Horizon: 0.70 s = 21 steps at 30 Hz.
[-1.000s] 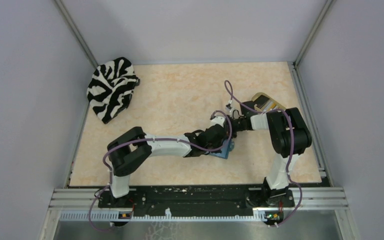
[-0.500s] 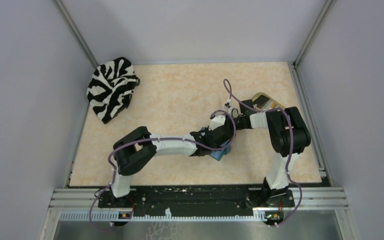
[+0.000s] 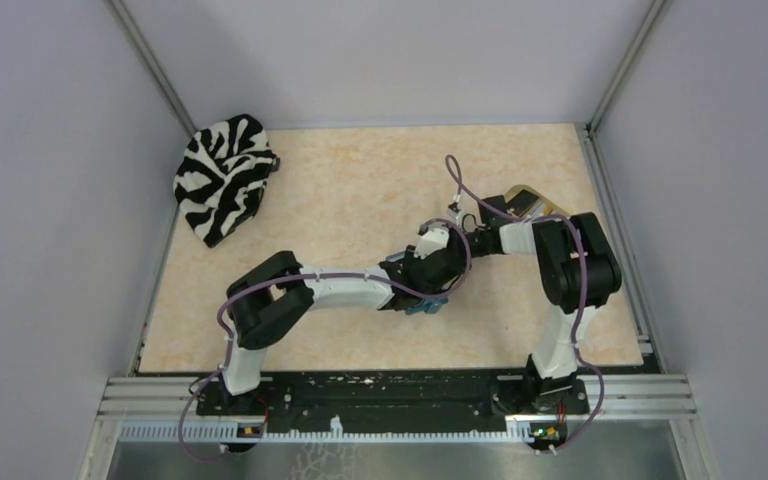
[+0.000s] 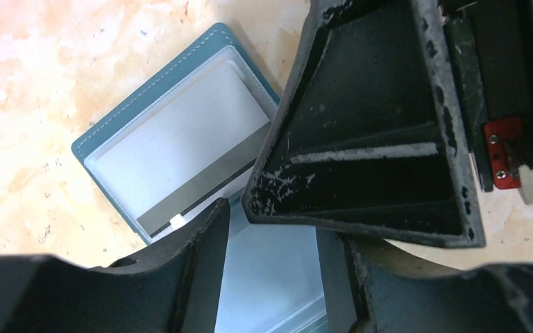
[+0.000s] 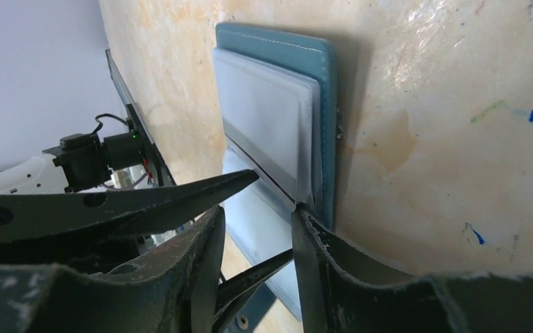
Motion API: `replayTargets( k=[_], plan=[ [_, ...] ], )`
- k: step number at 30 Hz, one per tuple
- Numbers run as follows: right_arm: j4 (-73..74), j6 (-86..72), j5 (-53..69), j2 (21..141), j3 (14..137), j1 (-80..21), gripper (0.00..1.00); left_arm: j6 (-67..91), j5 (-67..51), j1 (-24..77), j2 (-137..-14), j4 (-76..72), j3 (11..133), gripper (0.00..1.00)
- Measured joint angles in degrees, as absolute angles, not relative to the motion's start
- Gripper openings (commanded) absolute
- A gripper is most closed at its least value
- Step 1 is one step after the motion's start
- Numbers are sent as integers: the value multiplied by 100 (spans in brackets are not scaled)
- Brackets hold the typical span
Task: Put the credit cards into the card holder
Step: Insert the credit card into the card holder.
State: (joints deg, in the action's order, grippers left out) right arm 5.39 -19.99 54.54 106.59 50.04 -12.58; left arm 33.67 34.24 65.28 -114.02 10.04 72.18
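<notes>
Left arm (image 3: 345,290) and right arm (image 3: 570,265) meet, both jaws parted.

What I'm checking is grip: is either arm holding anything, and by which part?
Nothing is held: the left gripper and right gripper stand open at the card holder, a card tucked inside.

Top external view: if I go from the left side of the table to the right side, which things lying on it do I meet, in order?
zebra-striped cloth → card holder → beige tray. The two end effectors overlap above the card holder, so I leave them out.
</notes>
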Motion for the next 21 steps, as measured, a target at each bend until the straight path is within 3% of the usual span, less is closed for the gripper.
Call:
replayTargets(
  k=[12, 21],
  plan=[
    [1186, -1295, 5603, 10591, 5275, -819, 56, 2532, 2768, 6200, -11399, 305, 7083, 62],
    [1811, -454, 5752, 10444, 5426, -576, 57, 1942, 1839, 5900, -11024, -403, 6589, 62]
  ],
)
